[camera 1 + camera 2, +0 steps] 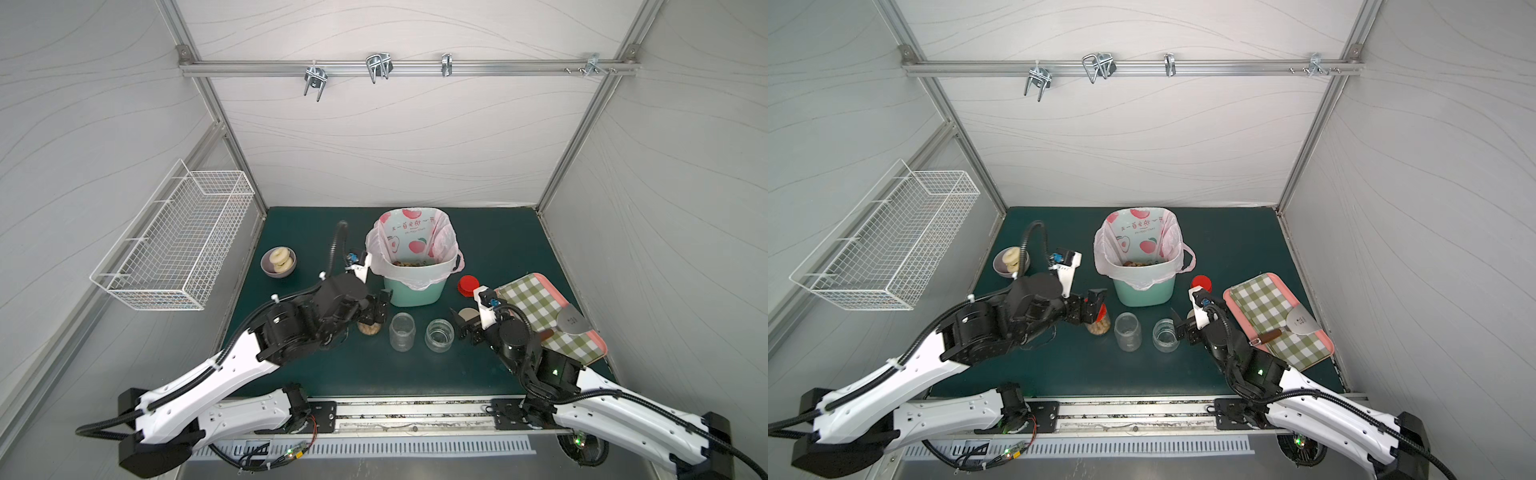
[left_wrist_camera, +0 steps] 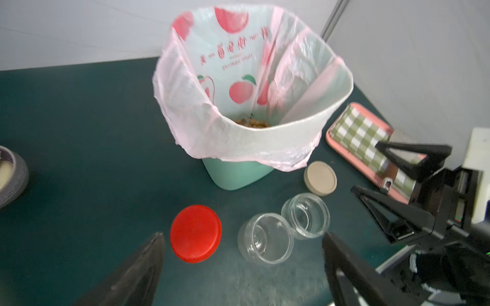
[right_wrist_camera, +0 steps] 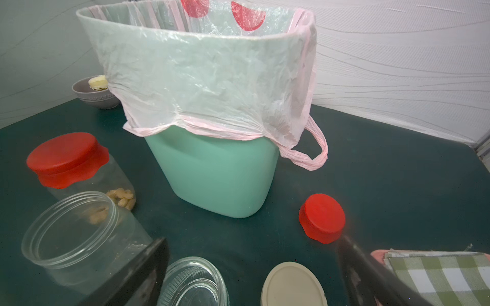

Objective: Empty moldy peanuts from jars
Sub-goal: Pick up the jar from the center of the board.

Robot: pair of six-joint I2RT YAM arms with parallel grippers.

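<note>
1. The left hand (image 2: 242, 235) stood wide open and held nothing. The clear cylindrical jar with a red screw lid (image 2: 195, 233) stood between its fingers, with no contact visible.
2. The right hand (image 3: 252, 239) stood wide open and empty above a loose round beige lid (image 3: 293, 284).
3. Pale tan moldy peanuts (image 3: 122, 197) lay in the bottom of the lidded jar. More lay inside the mint-green bin with a pink fruit-print bag (image 1: 415, 293).
4. A tall lidless clear jar (image 1: 402, 331) and a squat lidless clear jar (image 1: 439, 335) stood empty on the dark green desk (image 1: 374, 370), in front of the bin.
5. A white wire basket (image 1: 174, 249) hung on the grey side wall.
</note>
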